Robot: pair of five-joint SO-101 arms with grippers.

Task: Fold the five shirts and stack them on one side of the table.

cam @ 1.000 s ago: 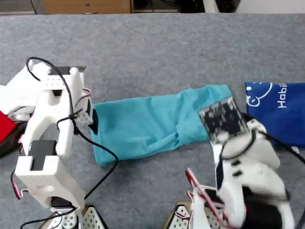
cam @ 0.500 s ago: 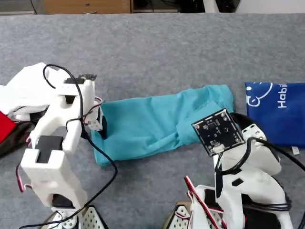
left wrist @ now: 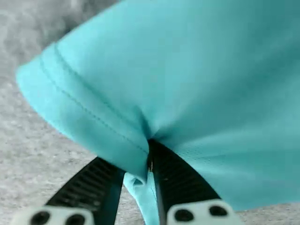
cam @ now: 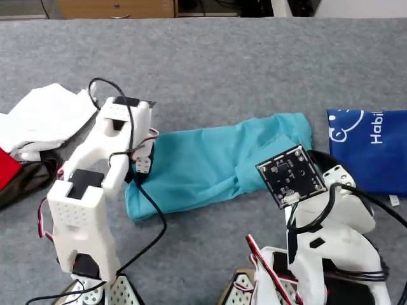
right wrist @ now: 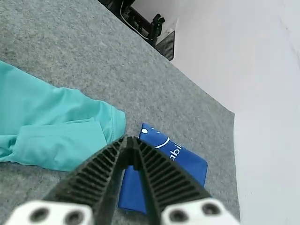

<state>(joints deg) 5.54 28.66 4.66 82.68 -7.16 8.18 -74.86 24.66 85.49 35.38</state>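
- Teal shirt (cam: pixel 216 162) lies across the middle of the high view on the table (cam: pixel 222 57). It is a long band doubled lengthwise, with a sleeve tucked in near its right end.
- Left pincer (left wrist: pixel 149 149) is clamped on the hem at the band's left end. Its wrist view shows cloth bunched between the two fingers, the edge seemingly raised a little.
- I read that grip as set for carrying the left end over toward the right, to halve the band.
- Right pincer (right wrist: pixel 129 140) is closed on nothing and held above the table at the lower right of the high view, off the teal shirt's right end. I judge it is parked out of the fold's path.
- Blue shirt (cam: pixel 367 151) sits folded at the right edge, near the teal one but apart from it. It is likely the base of the stack.
- White shirt (cam: pixel 48 117) lies crumpled at the upper left with a red cloth (cam: pixel 7 166) just below it, both unfolded.
- Risk: the pincer may hold only one layer, so the band could open when lifted.
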